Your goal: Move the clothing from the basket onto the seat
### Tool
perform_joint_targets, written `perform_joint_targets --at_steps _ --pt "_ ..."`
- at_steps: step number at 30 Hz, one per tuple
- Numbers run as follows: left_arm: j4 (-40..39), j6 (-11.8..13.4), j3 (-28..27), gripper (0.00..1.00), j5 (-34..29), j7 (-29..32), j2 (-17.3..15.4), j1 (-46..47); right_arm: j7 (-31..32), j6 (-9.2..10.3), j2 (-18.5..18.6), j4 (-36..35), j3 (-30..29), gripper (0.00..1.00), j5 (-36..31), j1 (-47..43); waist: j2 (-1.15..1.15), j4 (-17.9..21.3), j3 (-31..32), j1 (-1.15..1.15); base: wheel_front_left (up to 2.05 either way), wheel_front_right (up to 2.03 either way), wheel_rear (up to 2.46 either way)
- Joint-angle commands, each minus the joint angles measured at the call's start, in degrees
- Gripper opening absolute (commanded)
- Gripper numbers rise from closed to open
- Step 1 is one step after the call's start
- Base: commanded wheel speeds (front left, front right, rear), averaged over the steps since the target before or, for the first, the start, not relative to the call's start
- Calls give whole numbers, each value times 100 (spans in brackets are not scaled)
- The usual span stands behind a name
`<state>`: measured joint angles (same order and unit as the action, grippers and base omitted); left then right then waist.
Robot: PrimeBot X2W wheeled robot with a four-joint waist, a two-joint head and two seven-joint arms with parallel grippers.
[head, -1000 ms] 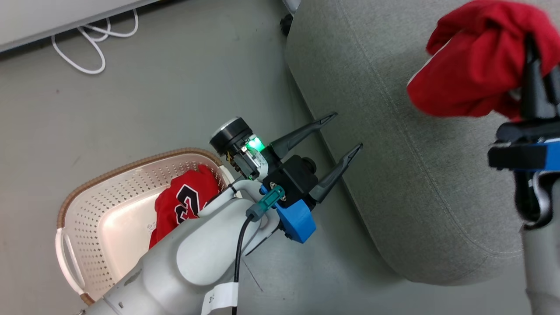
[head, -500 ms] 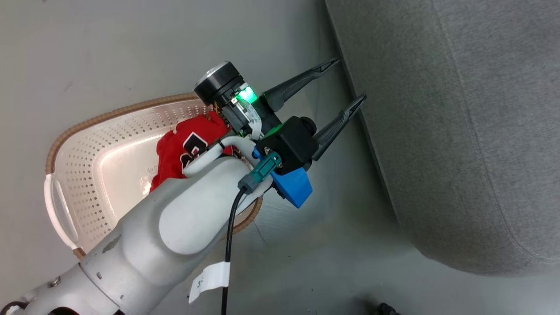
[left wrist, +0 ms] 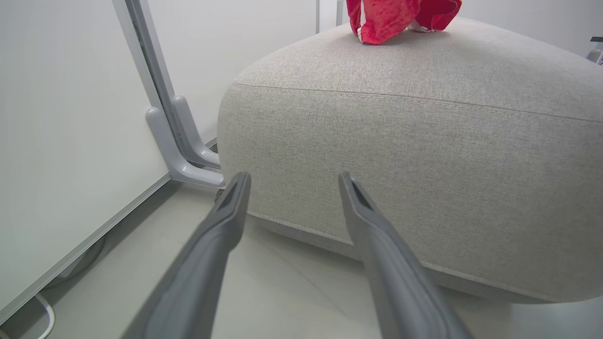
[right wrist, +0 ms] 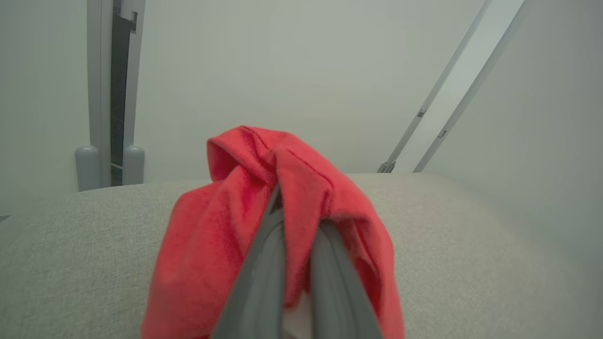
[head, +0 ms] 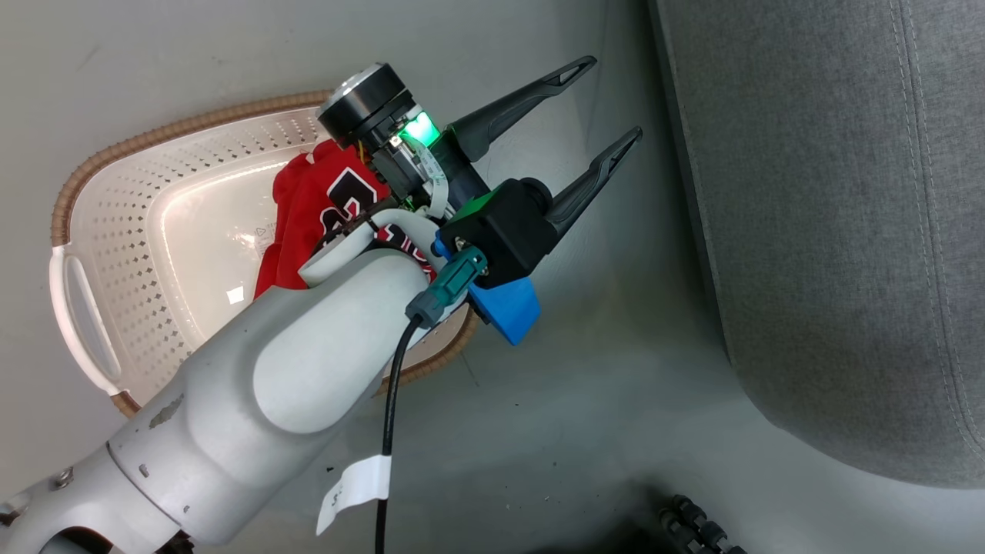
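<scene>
The cream perforated basket (head: 115, 200) with a brown rim stands on the floor at the left of the head view. A red jersey (head: 308, 200) with black-and-white numbers lies against its right wall, partly hidden by my left wrist. My left gripper (head: 614, 98) is open and empty over the floor between basket and grey seat (head: 831, 231). In the left wrist view that gripper (left wrist: 293, 176) points at the seat's side (left wrist: 400, 141). My right gripper (right wrist: 282, 207) is shut on a plain red garment (right wrist: 221, 226), which drapes onto the seat's top (right wrist: 70, 245). The left wrist view shows this garment (left wrist: 395, 19) at the top edge.
A white wall panel with a grey metal foot (left wrist: 174, 141) stands just left of the seat. A white cable (left wrist: 44, 315) lies on the floor by the panel. A dark ribbed part (head: 692, 523) shows at the head view's bottom edge.
The head camera has swung towards the basket, so the right gripper with its red garment has passed out of that view. The left gripper has stayed open between basket and seat.
</scene>
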<state>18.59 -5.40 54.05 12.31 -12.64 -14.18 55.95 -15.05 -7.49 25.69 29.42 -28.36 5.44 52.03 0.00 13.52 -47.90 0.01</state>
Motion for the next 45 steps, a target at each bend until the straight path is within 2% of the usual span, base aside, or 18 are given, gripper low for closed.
perform_joint_targets --at_steps 1,9,10,11,18,31,38,45 --pt "-37 23 -15 100 -9 18 -31 54 -20 -1 -83 92 -7 0 -37 -146 0 7 -9 -1 0 0 0" --pt "-125 80 -3 100 33 80 -149 34 -20 -1 -510 536 55 0 -77 -332 0 60 -54 -1 0 0 0" --pt "-133 86 2 100 37 89 -161 30 -20 -1 -531 557 51 2 -73 -323 0 67 -53 -1 0 0 0" --pt "-135 85 11 100 41 87 -169 23 -20 -1 -558 591 57 100 -66 -333 0 73 -47 -1 0 0 0" --pt "-111 117 49 100 95 32 -108 0 -20 -1 -691 427 21 100 10 -614 0 45 49 -1 0 0 0" --pt "180 227 -53 100 278 -221 95 -220 -20 -1 -1084 -763 -99 100 193 -2232 0 -67 671 -1 0 0 0" --pt "179 404 -406 100 453 -260 177 -659 -20 -1 -1267 -1547 497 100 -75 -2708 0 -138 1362 -1 0 0 0" --pt "-70 615 -1216 100 541 -262 243 -1390 -19 -1 -1323 -2009 1456 100 -235 -2955 0 -428 2145 -1 0 0 0"
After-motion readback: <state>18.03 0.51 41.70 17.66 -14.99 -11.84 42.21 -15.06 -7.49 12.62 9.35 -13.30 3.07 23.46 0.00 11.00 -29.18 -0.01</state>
